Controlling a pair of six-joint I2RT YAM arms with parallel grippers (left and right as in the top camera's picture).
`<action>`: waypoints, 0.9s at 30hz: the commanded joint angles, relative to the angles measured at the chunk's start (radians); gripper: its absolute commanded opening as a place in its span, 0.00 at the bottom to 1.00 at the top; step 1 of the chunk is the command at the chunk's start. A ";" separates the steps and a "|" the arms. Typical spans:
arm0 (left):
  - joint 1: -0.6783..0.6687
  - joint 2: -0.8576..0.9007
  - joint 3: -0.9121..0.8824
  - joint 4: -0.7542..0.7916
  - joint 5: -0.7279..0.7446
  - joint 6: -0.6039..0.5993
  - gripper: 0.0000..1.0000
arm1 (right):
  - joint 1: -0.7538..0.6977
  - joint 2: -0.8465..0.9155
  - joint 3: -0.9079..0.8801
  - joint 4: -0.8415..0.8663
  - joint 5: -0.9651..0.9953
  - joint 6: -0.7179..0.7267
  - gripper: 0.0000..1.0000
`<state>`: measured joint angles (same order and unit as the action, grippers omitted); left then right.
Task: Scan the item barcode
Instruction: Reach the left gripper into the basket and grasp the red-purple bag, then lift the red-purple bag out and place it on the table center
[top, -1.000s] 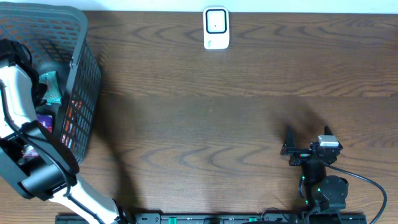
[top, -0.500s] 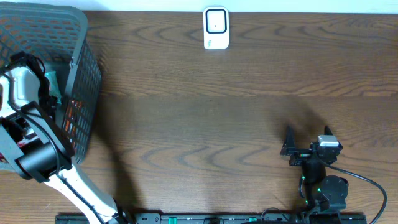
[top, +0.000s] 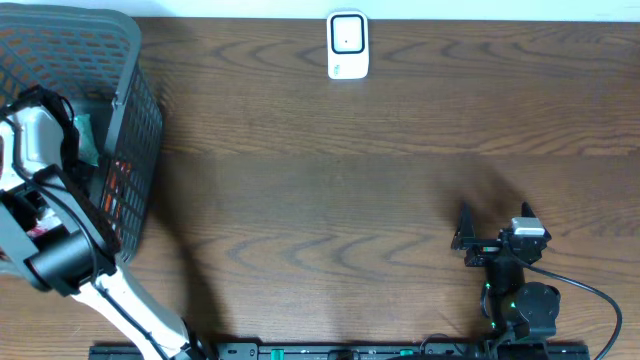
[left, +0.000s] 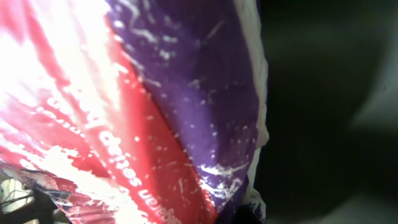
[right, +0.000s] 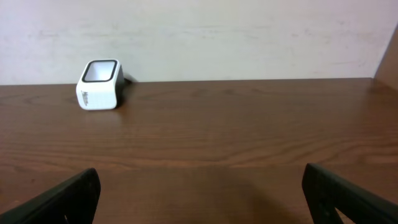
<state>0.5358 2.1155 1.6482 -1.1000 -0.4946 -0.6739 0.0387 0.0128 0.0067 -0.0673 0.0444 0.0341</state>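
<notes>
A grey plastic mesh basket (top: 130, 60) sits at upper left on a dark wood-grain table (top: 330, 200). Inside it, the left gripper (top: 72, 140) is closed against a glossy, crinkled red-and-purple packet (left: 155, 124); whether it grips the packet is unclear. At lower right, the right gripper (right: 199, 193) gapes wide, empty. A boxy white scanner (top: 348, 45) stands at top centre.

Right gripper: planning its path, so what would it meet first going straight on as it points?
Probably nothing before the back wall: ahead of the right gripper lies bare table. The white scanner sits left of that line; depth is unclear.
</notes>
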 joint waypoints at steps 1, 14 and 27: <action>-0.002 -0.181 0.068 -0.005 -0.006 0.023 0.07 | 0.000 -0.002 -0.001 -0.004 0.002 0.010 0.99; -0.005 -0.803 0.068 0.242 0.540 0.023 0.07 | 0.000 -0.002 -0.001 -0.004 0.002 0.010 0.99; -0.536 -0.851 0.068 0.327 1.003 0.128 0.08 | 0.000 -0.002 -0.001 -0.004 0.002 0.010 0.99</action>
<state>0.1593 1.2381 1.7081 -0.7799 0.4232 -0.6323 0.0387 0.0128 0.0067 -0.0673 0.0444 0.0341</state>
